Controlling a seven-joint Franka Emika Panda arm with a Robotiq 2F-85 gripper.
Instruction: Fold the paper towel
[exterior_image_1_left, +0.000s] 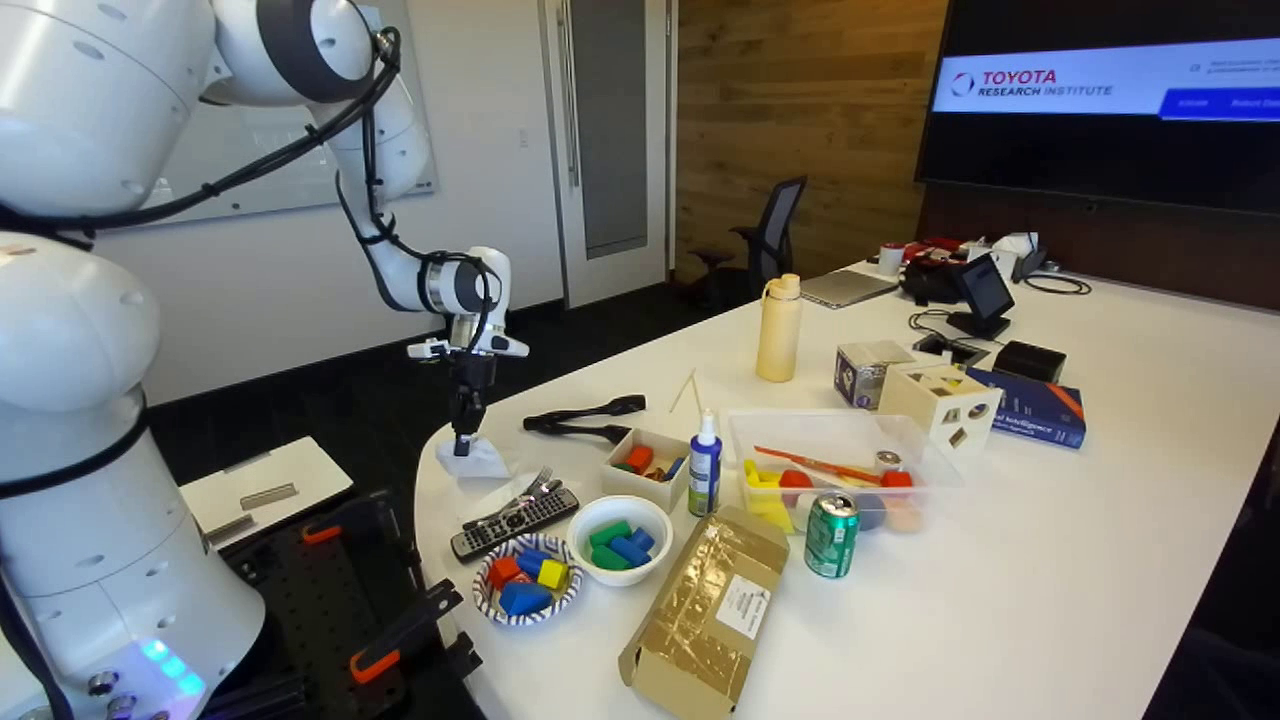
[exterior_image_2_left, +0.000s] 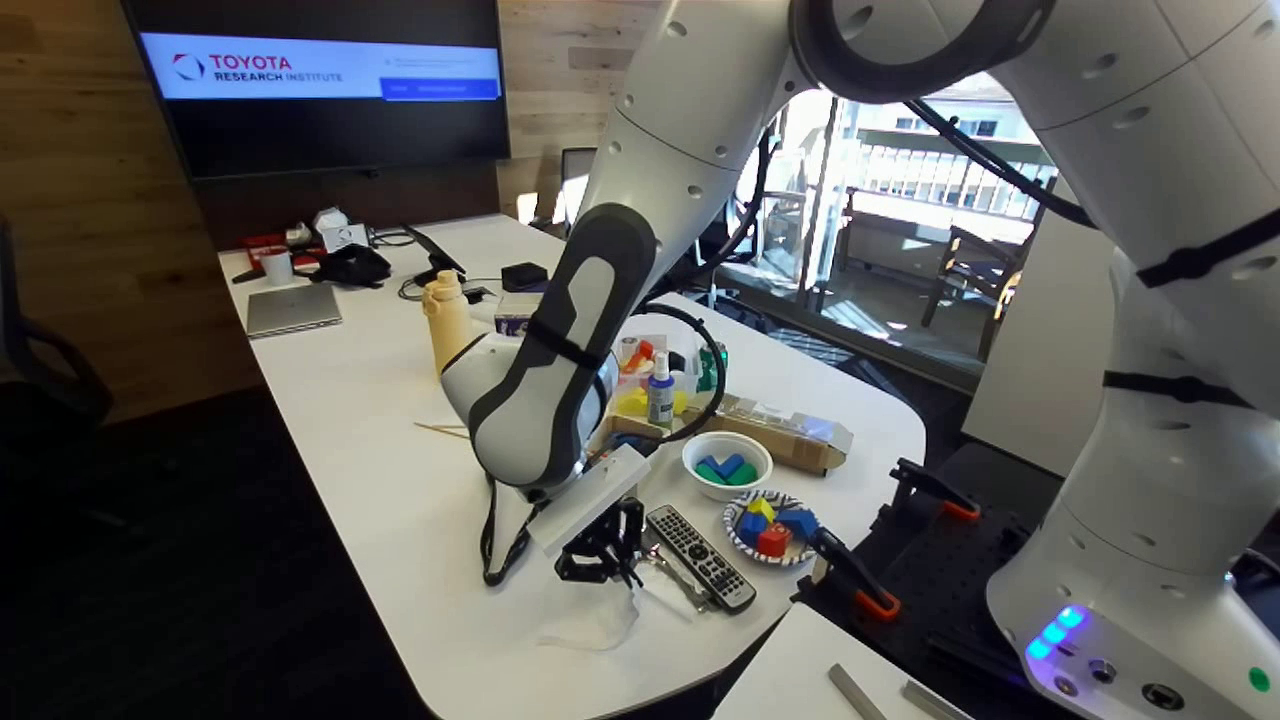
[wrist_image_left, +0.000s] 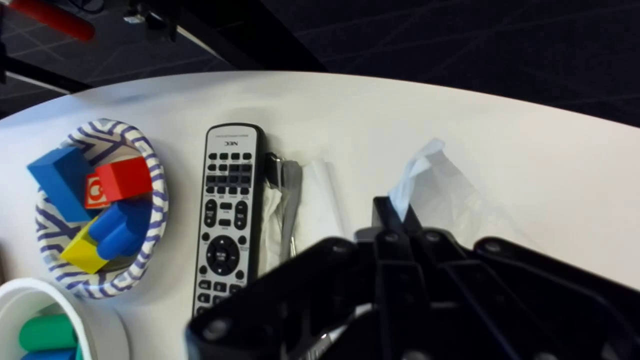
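Observation:
The paper towel is thin, white and partly see-through. In the wrist view the paper towel (wrist_image_left: 450, 200) has one edge pinched between the fingertips of my gripper (wrist_image_left: 398, 212), which is shut on it. The pinched edge stands up and the rest slopes down to the right toward the table. In an exterior view the paper towel (exterior_image_1_left: 482, 460) lies near the table's rounded end, under the downward-pointing gripper (exterior_image_1_left: 463, 444). It also shows faintly in an exterior view as a pale sheet (exterior_image_2_left: 605, 628) below the gripper (exterior_image_2_left: 632, 578). Its lower part is hidden by the fingers.
A remote (wrist_image_left: 227, 200) lies beside the gripper, with cutlery (wrist_image_left: 291, 200) on white paper (wrist_image_left: 320, 200) between. A patterned bowl (wrist_image_left: 159, 200) and a white bowl (wrist_image_left: 107, 330) hold blocks. The table edge (wrist_image_left: 400, 82) curves close by. Black tongs (exterior_image_1_left: 585, 412) lie behind.

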